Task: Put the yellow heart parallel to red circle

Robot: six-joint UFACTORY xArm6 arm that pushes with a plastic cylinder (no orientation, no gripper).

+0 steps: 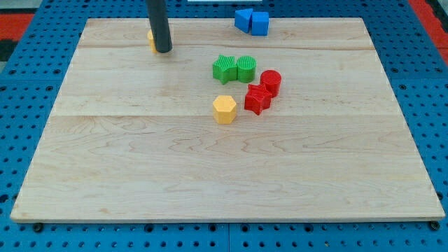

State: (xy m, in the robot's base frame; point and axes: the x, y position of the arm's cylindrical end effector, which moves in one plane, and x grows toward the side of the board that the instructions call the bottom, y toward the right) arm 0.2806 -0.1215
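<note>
Near the view's top left, my tip (pixel 163 50) rests on the wooden board (pixel 210 175), the dark rod rising straight up from it and out of the picture. No jaws exist on this rod, so nothing can be said of them being wide, narrow or holding; the end is a plain blunt cylinder. Touching the rod's left side, and mostly hidden behind it, sits a small yellow block (pixel 151 39) (only a sliver shows, so its shape cannot be made out; it may be the yellow heart, but I cannot tell). Moving outward to the view's right and a little lower, a green star-like block (pixel 224 68) and a green rounded block (pixel 246 68) stand side by side, touching each other. Just to their lower right stands the red circle (pixel 271 81), an upright red cylinder, and touching it on its lower left is a second red block (pixel 257 99) with an angular, star-like outline. To the left of that red block, near but apart from it, lies a yellow hexagon block (pixel 225 109), well apart from my tip. Farther off, at the view's top edge, right of centre, two blue blocks (pixel 251 21) press together, their shapes blurred into one mass. Around the board on all sides shows a blue perforated table top (pixel 434 105).
</note>
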